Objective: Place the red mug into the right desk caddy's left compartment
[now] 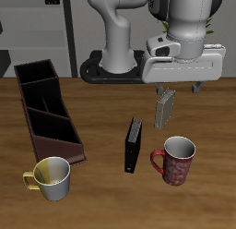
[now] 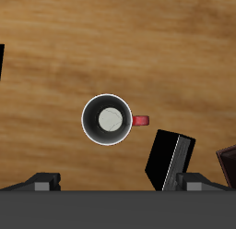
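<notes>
Red mug (image 1: 179, 161) stands upright on the wooden table (image 1: 111, 191), just beside the upright black book (image 1: 134, 145), with its handle turned toward that book. From the exterior view, the gripper (image 1: 166, 110) hangs well above the mug and a little behind it, carrying nothing; whether its fingers are spread or closed cannot be told here. The right desk caddy (image 1: 46, 111) lies well apart from the mug, on the far side of the book, and a yellow-handled cream mug (image 1: 51, 177) sits just off its near end.

From the wrist view, the red mug (image 2: 108, 119) appears almost straight below the camera, its pale interior a full circle and its red handle pointing toward the black book (image 2: 169, 160). Both fingertips show, spread wide apart, so the gripper is open. The step in hand looks like the approach: a good descent would centre on the rim wall away from the handle, one finger inside and one outside, keeping clear of the book.
</notes>
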### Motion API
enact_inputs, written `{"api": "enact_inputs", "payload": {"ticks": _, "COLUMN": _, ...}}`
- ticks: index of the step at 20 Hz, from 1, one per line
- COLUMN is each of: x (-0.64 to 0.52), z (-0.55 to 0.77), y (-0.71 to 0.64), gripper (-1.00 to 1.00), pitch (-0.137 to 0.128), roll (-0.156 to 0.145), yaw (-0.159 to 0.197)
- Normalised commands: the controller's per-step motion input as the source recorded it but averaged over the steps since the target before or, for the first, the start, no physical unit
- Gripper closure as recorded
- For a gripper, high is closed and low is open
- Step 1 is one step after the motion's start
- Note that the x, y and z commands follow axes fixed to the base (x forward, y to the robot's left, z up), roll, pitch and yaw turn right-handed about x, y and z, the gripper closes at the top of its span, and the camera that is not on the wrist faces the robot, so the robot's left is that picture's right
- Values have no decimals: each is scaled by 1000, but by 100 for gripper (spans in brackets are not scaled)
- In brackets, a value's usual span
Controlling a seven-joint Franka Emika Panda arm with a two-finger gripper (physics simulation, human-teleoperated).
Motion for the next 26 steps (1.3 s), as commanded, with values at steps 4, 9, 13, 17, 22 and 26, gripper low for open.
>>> {"api": "enact_inputs", "payload": {"ticks": 4, "x": 137, "z": -293, "y": 261, "gripper": -100, "pitch": -13, "roll": 25, "yaw": 22}}
{"api": "enact_inputs", "payload": {"ticks": 9, "x": 85, "z": -352, "y": 281, "gripper": -100, "pitch": -1, "roll": 18, "yaw": 9}}
{"api": "enact_inputs", "payload": {"ticks": 13, "x": 77, "z": -416, "y": 201, "gripper": -100, "pitch": 19, "roll": 14, "yaw": 3}}
{"api": "enact_inputs", "payload": {"ticks": 17, "x": 64, "z": -366, "y": 89, "gripper": -100, "pitch": 35, "roll": 21, "yaw": 8}}
{"api": "enact_inputs", "payload": {"ticks": 22, "x": 123, "z": -338, "y": -26, "gripper": -100, "pitch": 34, "roll": -6, "yaw": -1}}
{"api": "enact_inputs", "payload": {"ticks": 26, "x": 63, "z": -261, "y": -35, "gripper": -100, "pitch": 31, "roll": -14, "yaw": -11}}
